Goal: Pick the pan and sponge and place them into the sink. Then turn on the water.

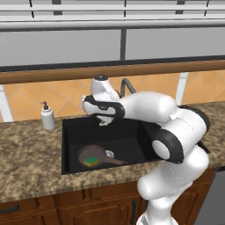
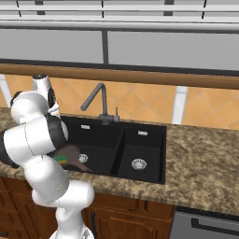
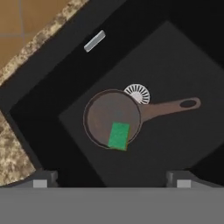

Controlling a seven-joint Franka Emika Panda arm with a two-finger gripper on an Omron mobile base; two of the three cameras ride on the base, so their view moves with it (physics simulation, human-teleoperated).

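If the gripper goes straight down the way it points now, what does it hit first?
Most likely the pan lying in the sink, at or near the sponge on its rim. The open gripper looks down on them, though depth is uncertain.

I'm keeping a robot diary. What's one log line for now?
pan: in sink | sponge: on pan | claw: open, above | water: off

You have 1 pan (image 3: 111, 117), 1 sponge (image 3: 119, 135) at its 5 o'clock edge, and 1 sink (image 2: 163, 154) with 2 basins and 2 silver drains. Count also 1 faucet (image 2: 95, 100) and 1 soap dispenser (image 1: 47, 116).
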